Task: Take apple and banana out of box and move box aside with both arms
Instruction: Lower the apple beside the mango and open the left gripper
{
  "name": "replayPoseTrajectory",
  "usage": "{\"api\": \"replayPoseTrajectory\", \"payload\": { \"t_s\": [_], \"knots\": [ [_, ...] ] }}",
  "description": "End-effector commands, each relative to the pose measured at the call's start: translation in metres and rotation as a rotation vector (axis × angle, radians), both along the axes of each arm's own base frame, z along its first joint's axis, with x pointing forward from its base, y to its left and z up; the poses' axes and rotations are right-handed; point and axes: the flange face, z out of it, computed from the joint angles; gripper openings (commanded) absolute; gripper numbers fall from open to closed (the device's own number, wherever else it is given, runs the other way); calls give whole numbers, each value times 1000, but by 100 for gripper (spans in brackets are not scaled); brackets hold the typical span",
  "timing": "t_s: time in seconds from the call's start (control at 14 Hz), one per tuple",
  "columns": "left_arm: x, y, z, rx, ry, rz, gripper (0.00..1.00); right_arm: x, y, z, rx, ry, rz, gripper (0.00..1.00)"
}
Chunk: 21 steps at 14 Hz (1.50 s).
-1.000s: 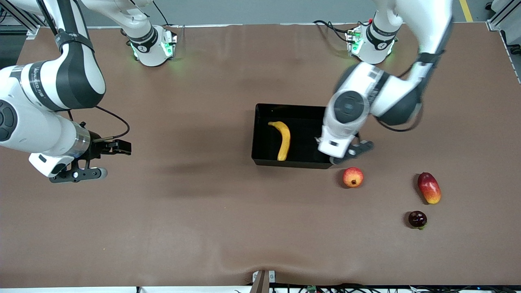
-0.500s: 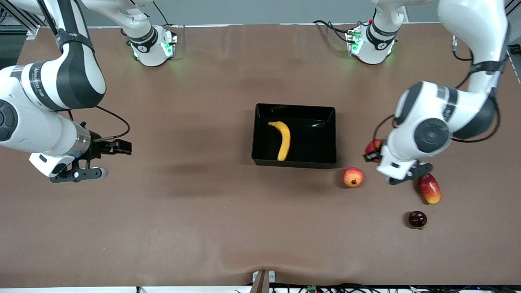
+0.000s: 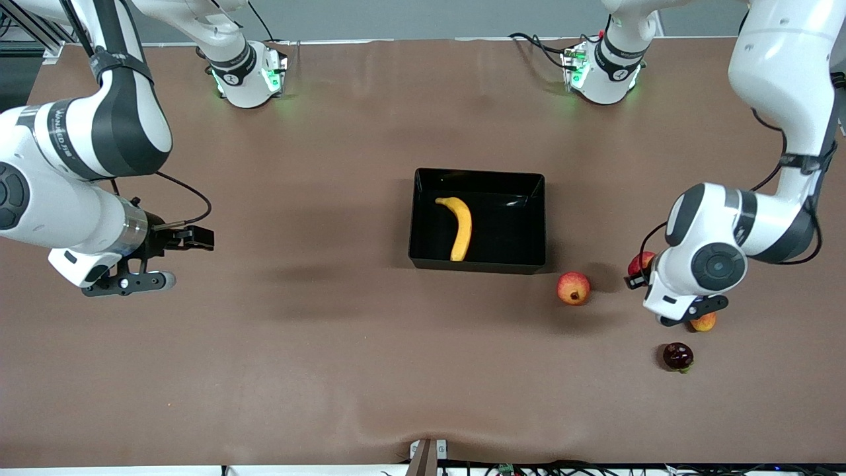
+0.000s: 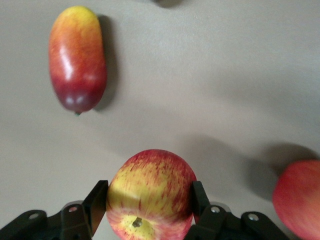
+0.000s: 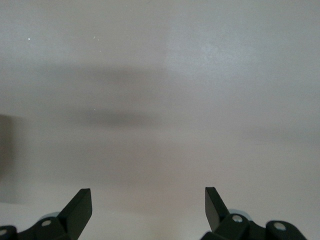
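The black box (image 3: 512, 233) stands mid-table with the yellow banana (image 3: 458, 227) lying in it. My left gripper (image 3: 638, 272) is shut on the red-yellow streaked apple (image 3: 641, 262), up in the air over the table beside the mango. In the left wrist view the apple (image 4: 150, 187) sits squeezed between both fingers (image 4: 96, 204) of the left gripper (image 4: 150, 196). My right gripper (image 3: 193, 238) waits open over bare table at the right arm's end. The right wrist view shows that gripper (image 5: 148, 199) with nothing between its fingers.
A red-orange round fruit with a dark crown (image 3: 573, 287) (image 4: 300, 197) lies just off the box's corner. The oblong mango (image 4: 77, 57) lies under my left wrist, only its yellow tip (image 3: 704, 322) showing. A dark round fruit (image 3: 678, 356) lies nearer the front camera.
My left arm has swung from over the box's corner toward the left arm's end of the table, carrying the apple, and now covers most of the mango. The right arm has not moved.
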Motion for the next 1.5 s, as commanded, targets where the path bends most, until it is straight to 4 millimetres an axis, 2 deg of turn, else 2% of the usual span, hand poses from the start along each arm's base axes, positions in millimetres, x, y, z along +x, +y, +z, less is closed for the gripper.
{"api": "replayPoseTrajectory", "payload": {
  "t_s": [0.0, 0.21, 0.57, 0.64, 0.71, 0.79, 0.86, 0.93, 1.07, 1.21, 1.29, 1.43],
  "knots": [
    [7, 21, -18, 38, -21, -29, 0, -1, 4, 5, 40, 9, -24, 100],
    [10, 35, -32, 40, -37, -33, 0, -1, 6, 5, 52, 9, -26, 100],
    [12, 34, -57, 6, -46, -38, 0, -1, 6, 5, 52, 11, -25, 100],
    [12, 34, -61, -1, -52, -36, 5, -2, 7, 5, 52, 11, -24, 100],
    [13, 35, -64, -3, -50, -34, 16, -2, 7, 5, 52, 11, -24, 100],
    [13, 35, -63, -2, -52, -34, 37, -2, 10, 6, 52, 9, -18, 100],
    [13, 36, -61, -1, -55, -34, 79, -3, 14, 8, 52, 7, -13, 100],
    [14, 36, -56, 0, -62, -34, 100, -4, 17, 9, 53, 5, -7, 100],
    [16, 34, -42, 5, -81, -33, 100, -4, 15, 9, 52, 5, -10, 100],
    [19, 22, -13, 10, -117, -44, 100, -3, 15, 7, 52, 8, -10, 100],
    [19, 13, 4, 8, -129, -49, 100, -3, 15, 7, 52, 8, -12, 100],
    [9, -24, 34, 4, -120, -87, 100, -3, 15, 8, 53, 6, -9, 100]
  ]
}}
